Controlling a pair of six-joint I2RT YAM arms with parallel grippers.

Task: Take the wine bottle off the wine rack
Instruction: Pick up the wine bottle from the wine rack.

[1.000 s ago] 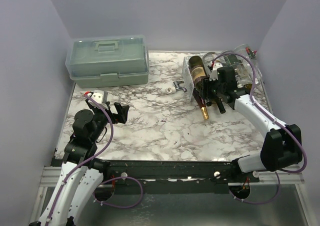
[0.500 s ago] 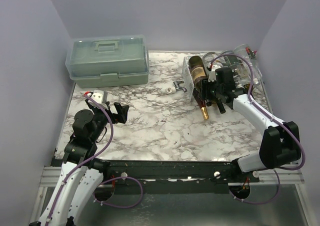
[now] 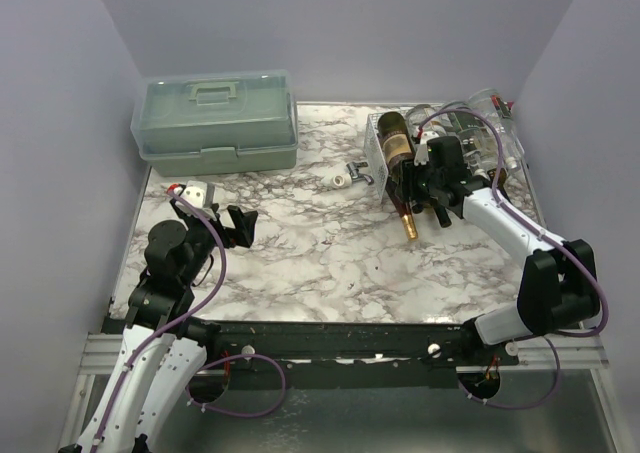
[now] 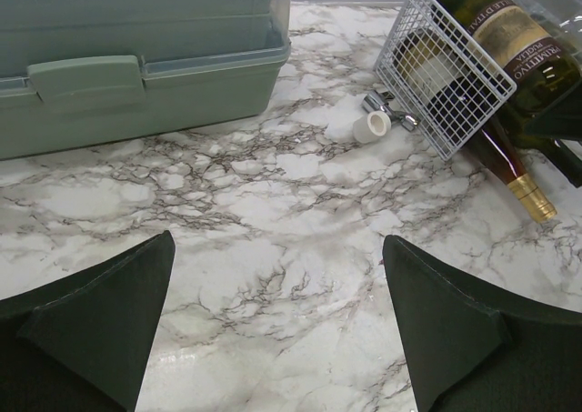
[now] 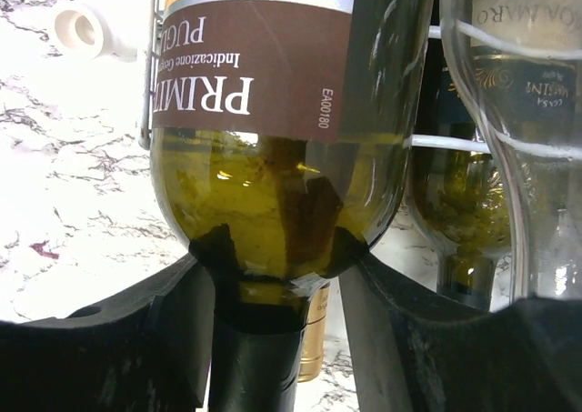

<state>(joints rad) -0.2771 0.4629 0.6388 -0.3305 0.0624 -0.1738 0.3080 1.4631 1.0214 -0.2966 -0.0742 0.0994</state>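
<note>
The white wire wine rack (image 3: 374, 151) stands at the back right and shows in the left wrist view (image 4: 427, 80). A dark green wine bottle (image 3: 396, 149) with a brown label lies in it, its black-capped neck pointing to the near side (image 4: 511, 41). My right gripper (image 3: 416, 189) is at the bottle's shoulder. In the right wrist view its fingers straddle the neck (image 5: 273, 294) just below the shoulder (image 5: 273, 212). The left finger touches the neck and a gap shows at the right finger. My left gripper (image 3: 240, 226) is open and empty over the marble (image 4: 277, 312), far left of the rack.
A pale green toolbox (image 3: 215, 121) stands at the back left (image 4: 136, 57). A small white cap (image 3: 343, 180) and a metal piece (image 3: 358, 171) lie left of the rack. A clear bottle (image 3: 482, 133) and another dark bottle (image 5: 459, 203) lie right of the gripped one.
My right gripper has hardly moved at the bottle's neck. The left arm has not moved.
</note>
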